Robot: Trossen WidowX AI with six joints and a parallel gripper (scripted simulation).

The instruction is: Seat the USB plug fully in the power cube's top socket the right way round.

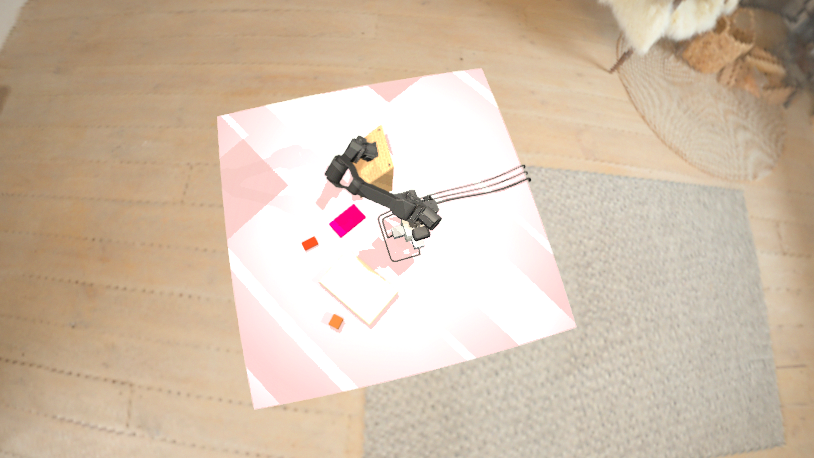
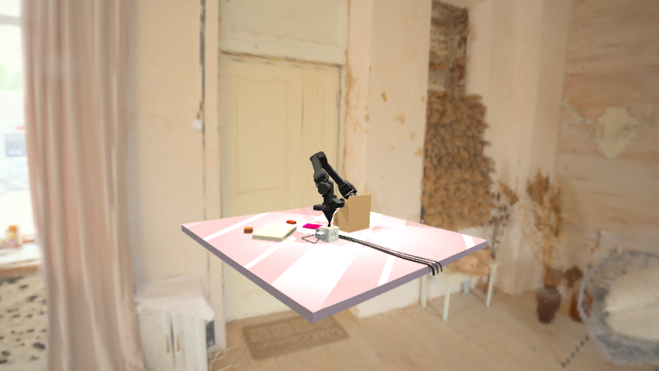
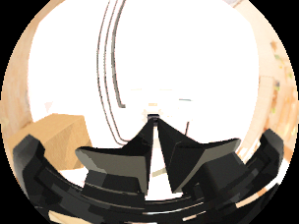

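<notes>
The white power cube (image 2: pixel 329 235) stands on the table with cables at its sides; in the wrist view it is washed out by glare. My gripper (image 2: pixel 329 224) (image 3: pixel 153 121) points down right over the top of the cube. Its fingers are shut on the USB plug (image 3: pixel 153 117), a small dark piece at the fingertips. The plug is at the cube's top. The socket, which way round the plug is and how deep it sits cannot be made out. In the overhead view the arm hides the plug and much of the cube.
A tall cardboard box (image 1: pixel 384 173) (image 2: pixel 359 213) (image 3: pixel 64 140) stands close beside the arm. Black cables (image 1: pixel 483 183) (image 2: pixel 391 252) (image 3: pixel 105 64) run from the cube over the table edge. A magenta block (image 1: pixel 347 220), a red block (image 1: pixel 309 243), a cream slab (image 2: pixel 274 231) and an orange cube (image 1: pixel 335 321) lie on the table.
</notes>
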